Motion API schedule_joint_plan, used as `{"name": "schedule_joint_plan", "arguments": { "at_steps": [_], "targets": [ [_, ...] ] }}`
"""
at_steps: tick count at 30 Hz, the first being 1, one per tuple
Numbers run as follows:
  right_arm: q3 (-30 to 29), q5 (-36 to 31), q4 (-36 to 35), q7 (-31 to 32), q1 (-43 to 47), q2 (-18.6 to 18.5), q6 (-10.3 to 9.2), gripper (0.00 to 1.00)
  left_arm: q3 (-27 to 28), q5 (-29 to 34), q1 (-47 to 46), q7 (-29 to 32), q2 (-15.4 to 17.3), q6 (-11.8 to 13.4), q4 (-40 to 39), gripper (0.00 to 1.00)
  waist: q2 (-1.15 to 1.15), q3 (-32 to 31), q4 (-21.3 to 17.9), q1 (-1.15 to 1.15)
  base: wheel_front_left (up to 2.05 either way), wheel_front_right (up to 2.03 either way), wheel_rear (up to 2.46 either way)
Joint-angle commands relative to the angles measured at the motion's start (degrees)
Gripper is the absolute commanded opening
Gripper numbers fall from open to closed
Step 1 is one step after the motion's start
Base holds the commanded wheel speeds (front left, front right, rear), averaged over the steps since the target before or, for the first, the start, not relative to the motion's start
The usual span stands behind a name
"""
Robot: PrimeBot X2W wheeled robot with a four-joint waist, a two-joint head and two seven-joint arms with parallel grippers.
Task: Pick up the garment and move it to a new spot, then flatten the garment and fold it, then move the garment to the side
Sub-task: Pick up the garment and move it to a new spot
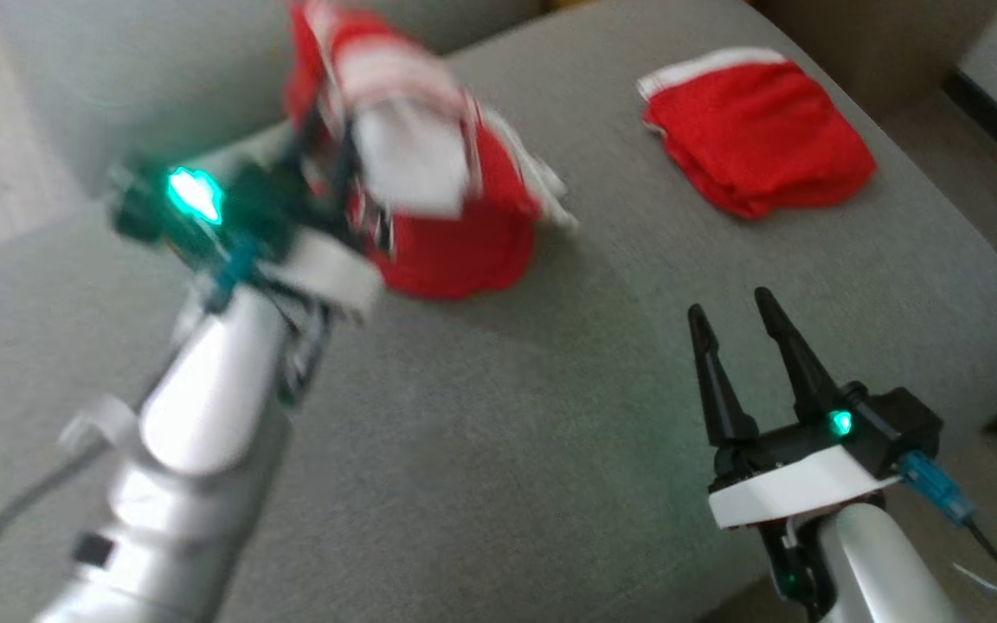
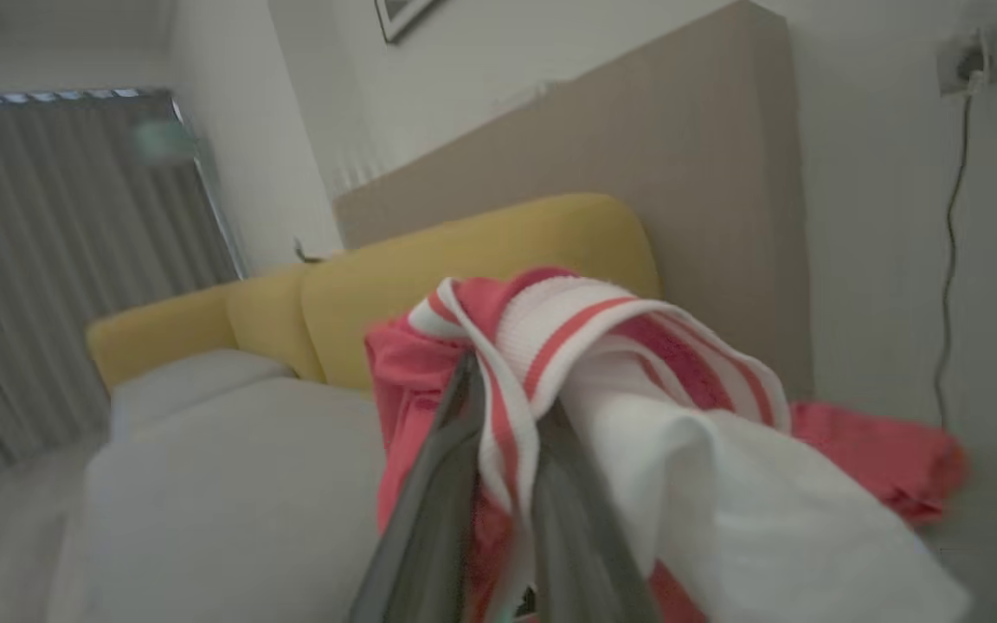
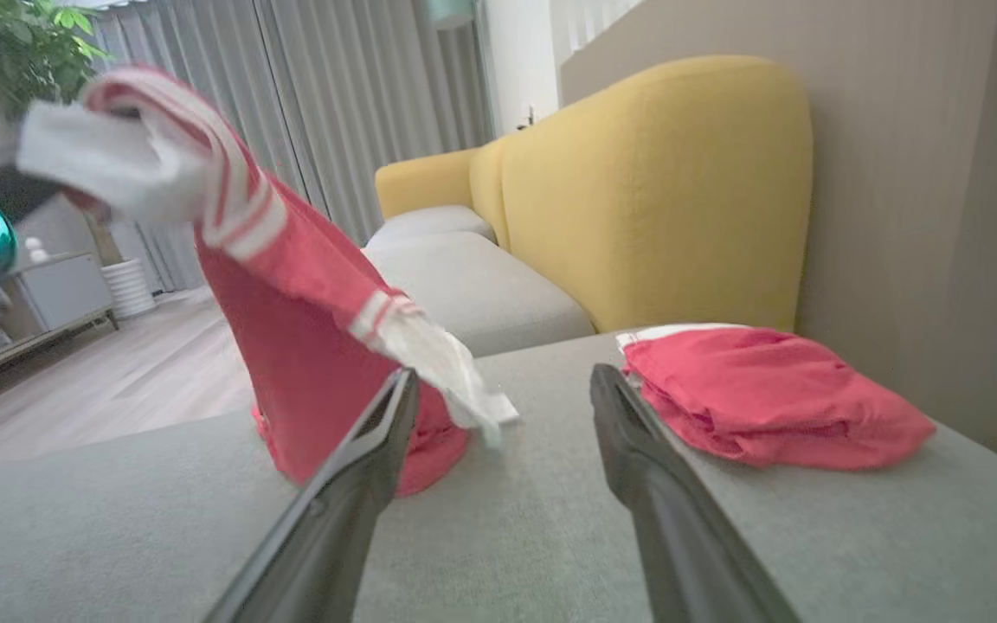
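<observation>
Two red garments in view; the grey seat [image 1: 498, 467] serves as reference.

- Grey seat: wide upholstered cushion, takes up most of the head view.
- Yellow sofa back [image 3: 663, 190]: rises beyond the grey seat's far edge.
- Garment [image 1: 464, 242], red with white sleeves and red-white striped trim: lifted above the far left part of the grey seat. Upper end is raised, lower hem is bunched and touching the seat fabric. One white sleeve trails toward the seat's middle. Blurred in the head view.
- Folded red piece [image 1: 758, 138] with a white band: lies flat on the grey seat's far right corner, well apart from the hanging garment.
- Left fingers [image 2: 434, 493]: above the seat's left side, drawn close together and clamped on a striped edge of the garment, cloth draped over both.
- Right fingers [image 1: 794, 353]: spread wide apart, gripping nothing, poised over the near right part of the grey seat. Tips aim toward the gap between garment and folded piece.
</observation>
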Motion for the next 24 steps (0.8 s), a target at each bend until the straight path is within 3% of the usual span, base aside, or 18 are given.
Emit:
{"name": "schedule_joint_plan", "arguments": {
  "at_steps": [1, 6, 7, 8, 13, 19, 24],
  "targets": [
    [1.76, 0.42, -1.95, -0.14, -2.74, 0.65, -0.04, 1.00, 0.91, -0.34, -0.56, -0.98, 0.88, -0.64, -0.05, 0.00, 0.00, 3.98, -1.91, 0.00, 0.00, 0.00, 0.00],
    [2.04, 1.59, -1.22, -0.14, -2.63, 0.65, -0.04, 1.00, -3.50, -0.75, 3.70, -4.88, -2.63, -2.91, 10.38, 0.00, 0.00, 6.54, 0.83, 0.00, 0.00, 0.00, 0.00],
    [1.90, 1.74, -1.03, -0.14, -2.58, 0.65, -0.04, 1.00, -4.40, -0.59, 3.95, -5.41, -3.20, -3.09, 11.90, 0.25, 0.00, 6.73, 1.68, 0.00, 0.00, 0.00, 0.00],
    [1.64, 1.89, -0.81, -0.14, -2.49, 0.66, -0.04, 1.00, -5.15, -0.58, 4.14, -5.88, -3.75, -3.10, 13.15, 0.99, 0.00, 6.74, 2.70, 0.00, 0.00, 0.00, 0.00],
    [0.32, 1.05, 0.40, -0.14, -1.56, 0.66, -0.04, 1.00, -7.01, -1.55, 5.88, -6.98, -5.08, -1.10, 14.78, 1.00, 0.00, 4.55, 7.84, 0.00, 0.00, 0.00, 0.00],
    [-2.41, -1.64, 1.71, -0.14, 1.28, 0.66, -0.04, 1.00, -4.18, -2.46, 16.13, -7.05, -4.99, 3.38, 4.34, 1.00, 0.00, -1.92, 13.79, 0.00, 0.00, 0.00, 0.00],
    [-5.21, -3.74, 2.40, -0.14, 5.60, 0.66, -0.04, 1.00, 1.69, -2.88, 28.67, -7.06, -4.15, 6.53, -6.17, 1.00, 0.00, -7.08, 18.12, 0.00, 0.00, 0.00, 0.00]
  ]
}}
